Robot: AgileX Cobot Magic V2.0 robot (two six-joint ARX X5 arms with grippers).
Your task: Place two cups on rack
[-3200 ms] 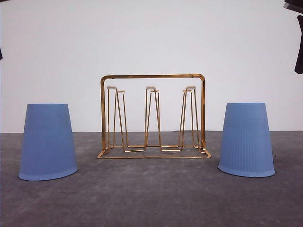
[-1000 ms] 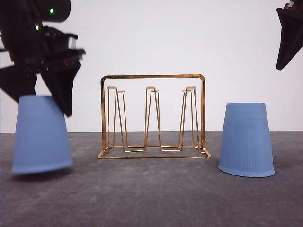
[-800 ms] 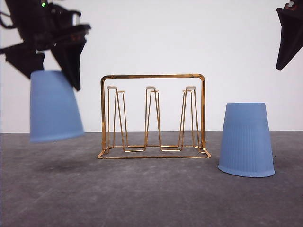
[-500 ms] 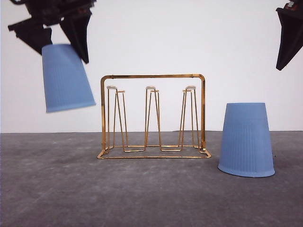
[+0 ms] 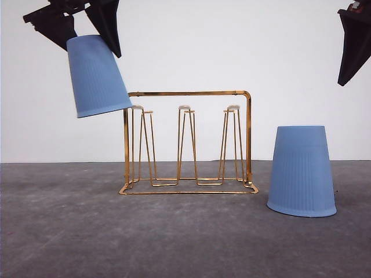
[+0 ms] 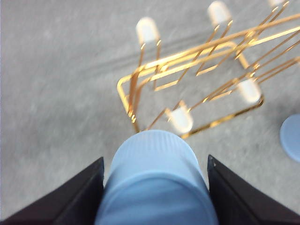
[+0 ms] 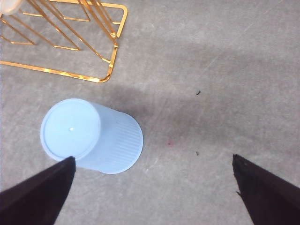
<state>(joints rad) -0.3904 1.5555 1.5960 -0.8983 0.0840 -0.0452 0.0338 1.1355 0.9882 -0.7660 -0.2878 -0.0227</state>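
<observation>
The left gripper [image 5: 87, 26], clamped on the upturned cup [image 5: 96, 76] high over the rack's [image 5: 188, 142] left end, should level it, centre its mouth over the left prong pair [image 5: 139, 108], then lower straight.

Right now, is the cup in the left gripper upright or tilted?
Tilted: the held cup hangs mouth-down, its rim slanting toward the rack.

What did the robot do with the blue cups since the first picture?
The left gripper came in, grabbed the left cup and lifted it off the table, up and toward the rack. It now hangs tilted, mouth down, over the rack's left end. The right gripper came a little into view up high. The right cup and the rack stayed put.
</observation>
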